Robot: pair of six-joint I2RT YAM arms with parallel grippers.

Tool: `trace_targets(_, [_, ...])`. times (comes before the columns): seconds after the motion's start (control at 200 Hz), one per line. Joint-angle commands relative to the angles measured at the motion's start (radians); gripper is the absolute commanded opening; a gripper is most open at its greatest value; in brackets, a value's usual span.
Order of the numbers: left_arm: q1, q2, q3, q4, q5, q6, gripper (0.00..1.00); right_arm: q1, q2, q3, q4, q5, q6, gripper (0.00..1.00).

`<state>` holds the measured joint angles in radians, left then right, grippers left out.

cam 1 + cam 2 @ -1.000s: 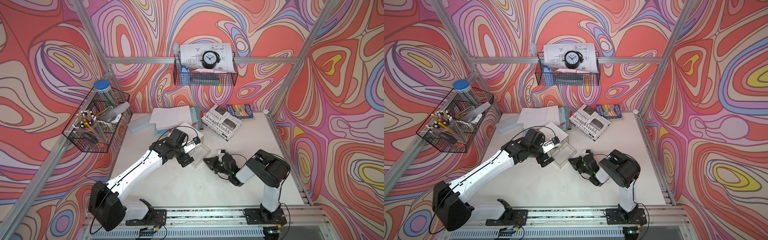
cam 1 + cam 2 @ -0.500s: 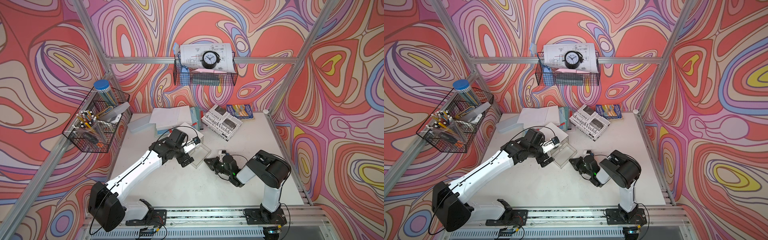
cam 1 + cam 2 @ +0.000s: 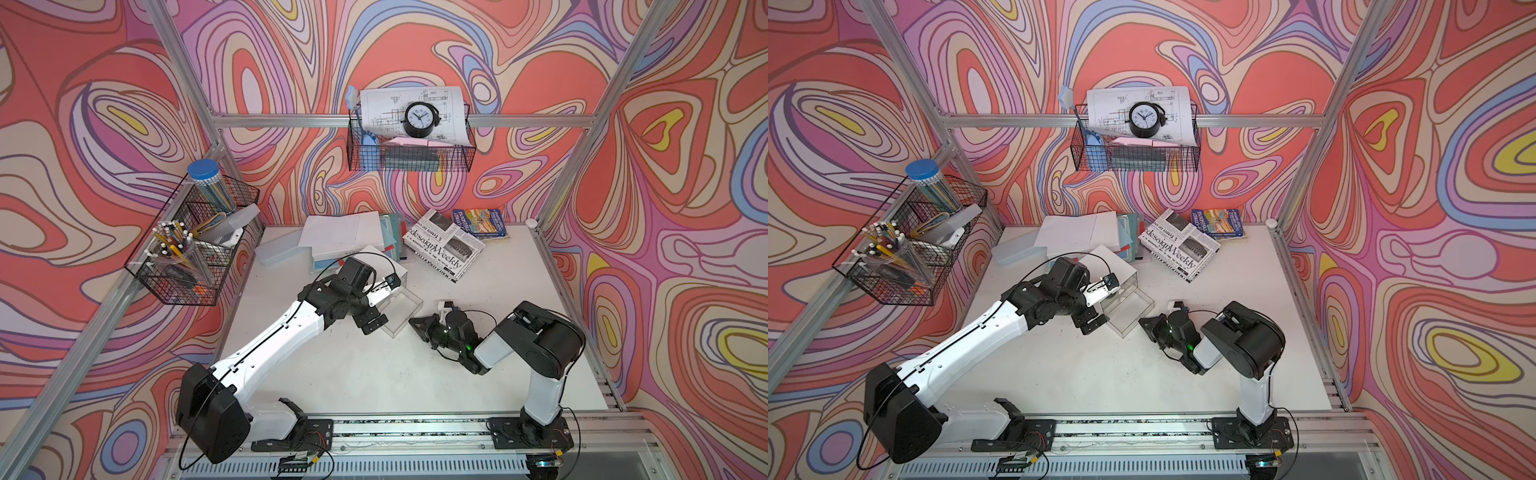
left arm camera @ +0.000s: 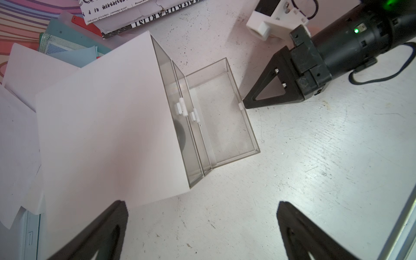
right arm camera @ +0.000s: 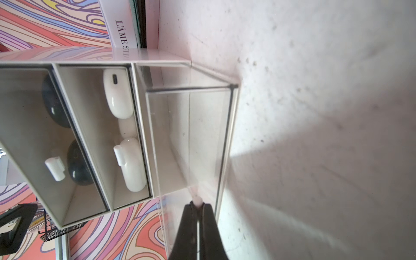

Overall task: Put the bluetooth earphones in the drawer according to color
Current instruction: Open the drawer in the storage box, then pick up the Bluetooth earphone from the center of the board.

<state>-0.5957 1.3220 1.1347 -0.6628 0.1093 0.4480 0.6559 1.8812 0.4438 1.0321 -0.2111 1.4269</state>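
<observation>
A white drawer unit [image 3: 384, 266] [image 4: 108, 126] stands mid-table with three clear drawers. Its bottom drawer [image 3: 401, 309] [image 3: 1125, 309] [image 5: 189, 135] is pulled out and empty. My right gripper [image 3: 415, 322] [image 3: 1144, 322] [image 5: 198, 203] [image 4: 245, 104] is shut on that drawer's small white handle [image 4: 240, 105]. Behind the shut fronts lie bluetooth earphones: two black ones [image 5: 56, 105] [image 5: 77, 162] in the top drawer, two white ones [image 5: 118, 94] [image 5: 132, 166] in the middle drawer. My left gripper [image 3: 376, 322] [image 4: 202, 207] hangs open and empty beside the unit's near corner.
Papers and folders [image 3: 340, 235], a newspaper [image 3: 442, 249] and a book [image 3: 480, 222] lie at the back of the table [image 3: 374, 374]. A wire basket of pens [image 3: 187, 249] hangs on the left wall; another basket with a clock [image 3: 409, 145] hangs at the back.
</observation>
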Motion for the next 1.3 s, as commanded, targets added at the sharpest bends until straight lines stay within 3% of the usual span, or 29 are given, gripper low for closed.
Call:
trace_targets(0.0, [0.003,-0.018,0.013,-0.028,0.009,-0.006,0.99,-0.004,-0.014,-0.031,-0.111,0.016,-0.012,0.0])
trace_targets(0.155, [0.004,-0.018,0.014,-0.028,0.01,-0.007,0.99,-0.004,-0.018,-0.023,-0.137,0.008,-0.017,0.0])
trace_targets(0.371, [0.003,-0.02,0.013,-0.027,0.01,-0.009,0.99,-0.003,-0.049,-0.007,-0.194,0.007,-0.032,0.35])
trace_targets(0.571, [0.002,-0.032,0.014,-0.023,0.016,-0.008,0.98,-0.004,-0.162,0.005,-0.324,0.032,-0.081,0.48])
trace_targets(0.871, [-0.002,-0.08,0.005,0.013,0.039,-0.023,0.99,-0.004,-0.458,0.148,-0.844,0.168,-0.314,0.52])
trace_targets(0.931, [-0.001,-0.092,-0.002,0.033,0.049,-0.025,0.99,-0.004,-0.5,0.2,-0.958,0.211,-0.379,0.64])
trace_targets(1.011, [-0.001,-0.099,-0.01,0.048,0.066,-0.031,0.98,-0.023,-0.509,0.283,-1.116,0.247,-0.469,0.72])
trace_targets(1.297, [-0.039,-0.058,0.003,0.03,0.082,-0.035,0.98,-0.174,-0.455,0.452,-1.385,0.25,-0.667,0.75])
